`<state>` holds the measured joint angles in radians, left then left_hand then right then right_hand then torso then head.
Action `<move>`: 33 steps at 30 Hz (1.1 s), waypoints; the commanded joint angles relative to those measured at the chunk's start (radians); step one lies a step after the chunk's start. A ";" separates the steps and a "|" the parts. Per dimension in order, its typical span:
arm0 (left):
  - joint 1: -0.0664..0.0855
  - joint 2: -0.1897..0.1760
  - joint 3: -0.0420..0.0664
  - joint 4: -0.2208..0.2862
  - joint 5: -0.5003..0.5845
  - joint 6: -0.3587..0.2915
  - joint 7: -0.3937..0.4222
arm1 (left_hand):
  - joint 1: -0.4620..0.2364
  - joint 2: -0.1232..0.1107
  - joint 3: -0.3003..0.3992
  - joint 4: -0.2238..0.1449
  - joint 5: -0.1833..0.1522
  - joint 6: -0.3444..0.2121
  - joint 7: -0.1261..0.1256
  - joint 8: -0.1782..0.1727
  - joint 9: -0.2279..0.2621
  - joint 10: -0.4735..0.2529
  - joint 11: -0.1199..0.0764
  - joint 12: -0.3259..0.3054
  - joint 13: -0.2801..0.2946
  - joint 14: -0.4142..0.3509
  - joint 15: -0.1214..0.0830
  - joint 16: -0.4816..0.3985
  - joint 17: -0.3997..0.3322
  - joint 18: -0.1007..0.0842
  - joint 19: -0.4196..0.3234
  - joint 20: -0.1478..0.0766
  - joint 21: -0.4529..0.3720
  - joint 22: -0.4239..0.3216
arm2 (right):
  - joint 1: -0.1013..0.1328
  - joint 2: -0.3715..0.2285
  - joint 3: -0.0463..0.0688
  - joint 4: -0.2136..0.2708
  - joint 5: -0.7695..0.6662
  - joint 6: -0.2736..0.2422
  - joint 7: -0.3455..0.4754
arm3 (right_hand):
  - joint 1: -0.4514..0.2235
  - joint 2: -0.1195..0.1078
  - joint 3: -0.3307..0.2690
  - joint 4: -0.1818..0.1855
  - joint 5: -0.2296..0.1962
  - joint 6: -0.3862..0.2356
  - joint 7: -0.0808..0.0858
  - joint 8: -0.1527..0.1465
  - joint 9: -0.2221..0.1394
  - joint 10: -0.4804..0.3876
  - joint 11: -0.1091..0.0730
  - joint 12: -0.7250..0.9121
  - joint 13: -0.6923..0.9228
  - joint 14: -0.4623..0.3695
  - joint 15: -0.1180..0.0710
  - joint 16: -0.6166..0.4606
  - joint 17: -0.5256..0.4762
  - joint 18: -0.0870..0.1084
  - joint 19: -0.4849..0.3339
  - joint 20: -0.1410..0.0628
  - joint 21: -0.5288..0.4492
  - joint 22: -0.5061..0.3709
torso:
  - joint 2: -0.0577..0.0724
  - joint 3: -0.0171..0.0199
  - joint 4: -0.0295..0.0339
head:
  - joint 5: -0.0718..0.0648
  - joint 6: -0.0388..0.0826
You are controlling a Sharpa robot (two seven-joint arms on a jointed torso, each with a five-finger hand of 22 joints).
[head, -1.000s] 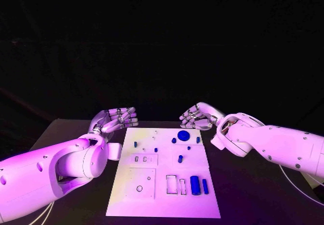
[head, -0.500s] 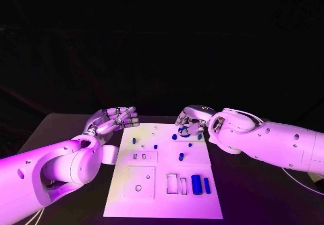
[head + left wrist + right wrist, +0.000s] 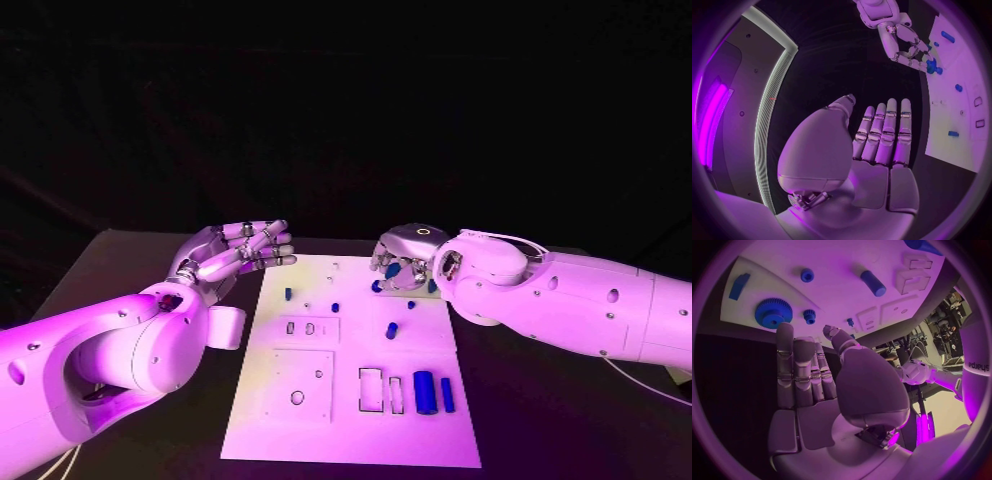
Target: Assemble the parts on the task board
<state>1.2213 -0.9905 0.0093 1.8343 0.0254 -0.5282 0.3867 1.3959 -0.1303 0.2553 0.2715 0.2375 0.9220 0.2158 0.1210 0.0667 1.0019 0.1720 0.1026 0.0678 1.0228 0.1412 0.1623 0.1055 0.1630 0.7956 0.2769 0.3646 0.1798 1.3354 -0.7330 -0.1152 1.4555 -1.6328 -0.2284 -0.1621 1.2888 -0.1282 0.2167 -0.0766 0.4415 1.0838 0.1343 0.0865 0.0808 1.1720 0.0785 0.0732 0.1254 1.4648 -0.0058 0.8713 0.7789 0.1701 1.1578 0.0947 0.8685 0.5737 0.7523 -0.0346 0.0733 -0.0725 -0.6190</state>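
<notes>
Right hand [image 3: 408, 258] open, empty, hovering over large blue gear [image 3: 772, 313] at task board [image 3: 346, 420] far edge. Left hand [image 3: 235, 252] open, idle. Risk: fingers nudge small gear [image 3: 809, 316] beside it.

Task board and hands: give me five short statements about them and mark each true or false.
1. The right hand is over the far end of the task board. True.
2. The left hand holds a blue part. False: it holds nothing, fingers straight, beside the board's far left corner.
3. A large blue gear lies on the board close to the right hand's fingertips. True.
4. The big blue cylinder lies at the board's far end. False: it lies at the near end, right of the slots.
5. The right hand has already lifted the gear. False: in the right wrist view the gear is on the board, beyond the fingers.
</notes>
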 commanded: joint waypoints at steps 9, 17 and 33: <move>0.006 -0.006 0.001 0.013 0.001 0.027 -0.003 | 0.010 -0.001 0.000 -0.006 -0.007 0.003 0.005 -0.004 -0.001 0.004 0.004 -0.003 -0.002 -0.006 -0.001 -0.004 -0.001 0.019 0.007 0.000 0.005 0.001 | 0.001 0.015 0.000 -0.025 -0.069 0.050 -0.036 | 0.012 -0.007 0.015 0.026 0.012 0.010 0.000 -0.007 0.003 -0.019 0.000 -0.003 0.008 0.032 0.000 0.217 0.215 -0.037 0.073 0.003 0.178 0.232 | 0.015 -0.0066 0.0139 | -0.009 0.000; 0.007 -0.008 0.001 0.013 0.001 0.027 -0.005 | 0.010 -0.002 0.000 -0.006 -0.007 0.003 0.005 -0.005 -0.001 0.003 0.005 -0.005 -0.002 -0.007 0.000 -0.005 -0.001 0.019 0.007 0.000 0.006 0.001 | -0.002 0.022 0.000 -0.033 -0.070 0.069 -0.033 | 0.016 -0.008 0.025 0.035 0.013 0.013 0.000 -0.008 0.005 -0.021 0.001 -0.003 0.010 0.037 0.001 0.286 0.283 -0.048 0.096 0.005 0.238 0.312 | 0.022 -0.0081 0.0179 | -0.009 -0.004; 0.007 -0.010 0.001 0.011 0.001 0.027 -0.006 | 0.010 -0.002 0.000 -0.006 -0.007 0.002 0.006 -0.006 -0.001 0.003 0.005 -0.006 -0.002 -0.007 0.000 -0.005 -0.001 0.019 0.007 0.000 0.006 0.002 | -0.004 0.031 0.000 -0.054 -0.060 0.098 -0.028 | 0.020 -0.010 0.041 0.044 0.014 0.020 0.003 -0.006 0.008 -0.019 0.003 -0.003 0.011 0.041 0.003 0.352 0.347 -0.060 0.125 0.006 0.303 0.401 | 0.033 -0.0094 0.0222 | -0.015 0.004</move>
<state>1.2263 -1.0009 0.0093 1.8432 0.0259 -0.5197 0.3764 1.3958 -0.1303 0.2553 0.2715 0.2342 0.9219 0.2158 0.1211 0.0669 1.0019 0.1721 0.1026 0.0677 1.0228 0.1412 0.1624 0.1052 0.1629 0.7955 0.2769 0.3640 0.1805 1.3326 -0.7037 -0.1155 1.4033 -1.6814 -0.1551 -0.1892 1.3005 -0.1399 0.2541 -0.0340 0.4513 1.0973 0.1354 0.0826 0.0874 1.1584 0.0814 0.0732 0.1352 1.4647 -0.0057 1.2193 1.1246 0.1230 1.2761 0.1014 1.1674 0.9720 0.7826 -0.0439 0.0946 -0.0862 -0.6161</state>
